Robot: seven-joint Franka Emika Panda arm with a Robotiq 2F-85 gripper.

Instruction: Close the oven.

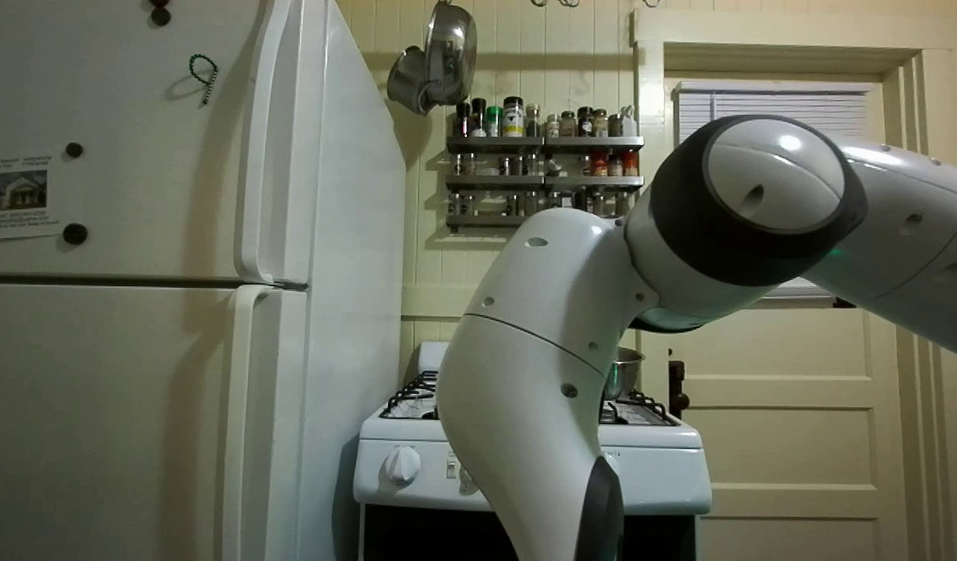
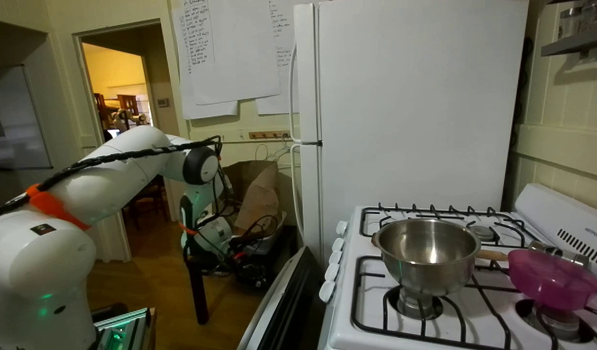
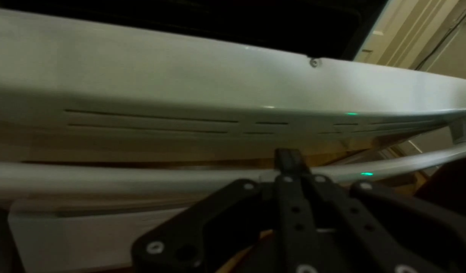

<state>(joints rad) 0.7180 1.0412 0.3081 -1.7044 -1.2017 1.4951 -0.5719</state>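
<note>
The oven is a white gas range with black grates, and its front panel (image 1: pixel 665 475) carries white knobs. It also shows in an exterior view (image 2: pixel 344 316), where its door (image 2: pixel 291 304) tilts outward, partly open. In the wrist view the door's white top edge (image 3: pixel 161 72) runs across above its white bar handle (image 3: pixel 104 180). My gripper (image 3: pixel 290 159) has its fingers together, with nothing seen between them. Its tips overlap the handle in the wrist view; I cannot tell whether they touch. In an exterior view the gripper (image 2: pixel 257 274) is small and dark beside the door; elsewhere it is out of frame.
A tall white refrigerator (image 1: pixel 354 273) stands close beside the oven. A steel pot (image 2: pixel 427 257) and a pink lid-like item (image 2: pixel 551 279) sit on the burners. A paper bag (image 2: pixel 259 199) stands behind the arm. Cables hang along the arm.
</note>
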